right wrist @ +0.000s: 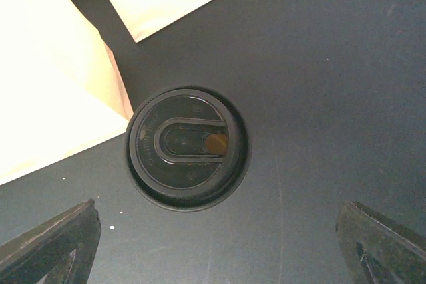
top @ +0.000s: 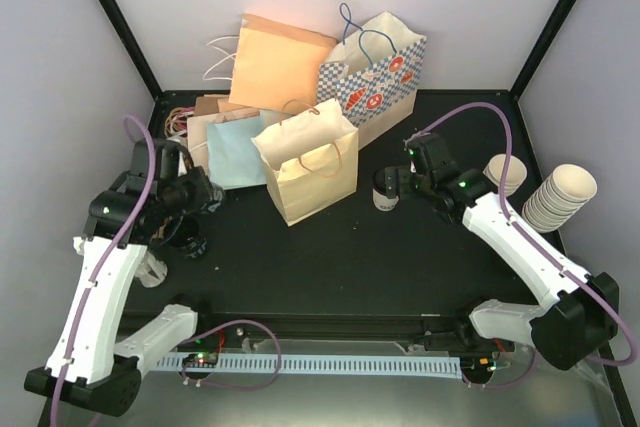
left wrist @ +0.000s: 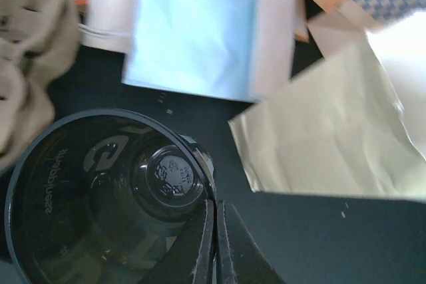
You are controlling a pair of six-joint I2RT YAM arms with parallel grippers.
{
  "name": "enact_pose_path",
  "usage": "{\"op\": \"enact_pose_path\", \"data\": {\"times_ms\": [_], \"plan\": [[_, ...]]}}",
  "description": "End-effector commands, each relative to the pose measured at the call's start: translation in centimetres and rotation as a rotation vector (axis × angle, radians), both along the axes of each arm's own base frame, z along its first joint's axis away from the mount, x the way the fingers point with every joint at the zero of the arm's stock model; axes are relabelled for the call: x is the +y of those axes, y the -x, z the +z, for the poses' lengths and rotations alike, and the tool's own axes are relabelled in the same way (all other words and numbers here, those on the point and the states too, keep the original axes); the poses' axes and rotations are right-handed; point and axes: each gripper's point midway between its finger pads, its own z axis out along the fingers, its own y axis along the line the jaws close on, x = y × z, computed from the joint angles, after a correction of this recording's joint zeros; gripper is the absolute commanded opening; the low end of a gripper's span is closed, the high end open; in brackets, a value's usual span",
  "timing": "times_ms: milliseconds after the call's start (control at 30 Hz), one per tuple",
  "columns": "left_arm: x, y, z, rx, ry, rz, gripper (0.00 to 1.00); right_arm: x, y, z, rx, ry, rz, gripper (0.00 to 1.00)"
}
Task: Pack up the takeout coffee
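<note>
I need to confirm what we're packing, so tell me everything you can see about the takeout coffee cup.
The takeout coffee is a small cream paper cup under a round black plastic lid with a raised oval sip panel. It stands upright on the black table, beside the cream paper bag; contact unclear. The open right gripper hangs above, not touching it.

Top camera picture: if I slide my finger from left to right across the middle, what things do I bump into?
light blue bag → cream paper bag → lidded coffee cup → short stack of paper cups → stack of paper cups
</note>
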Motion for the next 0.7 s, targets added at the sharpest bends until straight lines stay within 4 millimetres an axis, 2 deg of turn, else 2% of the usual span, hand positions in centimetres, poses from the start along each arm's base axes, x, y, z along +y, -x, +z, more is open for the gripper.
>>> {"op": "enact_pose_path", "data": {"times_ms": [0, 67, 233, 433, 533, 667], "plan": [[-5.7, 0.7, 0.0, -0.037, 0.099, -0.332, 0.02, 0.1, -0.5, 0.7, -0.023, -0.008, 0.003, 0.99], [-8.6, 1.6, -0.7, -0.029, 0.145, -0.502, 0.02, 0.1, -0.4, 0.7, -0.023, -0.008, 0.004, 0.99], [-12.8, 4.2, -2.3, 0.031, 0.159, -0.731, 0.02, 0.1, -0.4, 0.7, -0.022, -0.008, 0.005, 0.99], [-17.2, 7.7, -2.0, -0.027, 0.149, -1.002, 0.02, -0.1, -0.2, 1.2, -0.033, -0.008, 0.004, 0.99], [-19.1, 8.7, -3.2, -0.046, 0.051, -1.093, 0.02, -0.1, -0.2, 1.6, -0.04, -0.014, 0.0, 0.99], [-21.7, 8.8, -6.2, -0.03, -0.135, -1.14, 0.02, -0.2, 0.0, 2.1, -0.044, -0.027, -0.003, 0.99]]}}
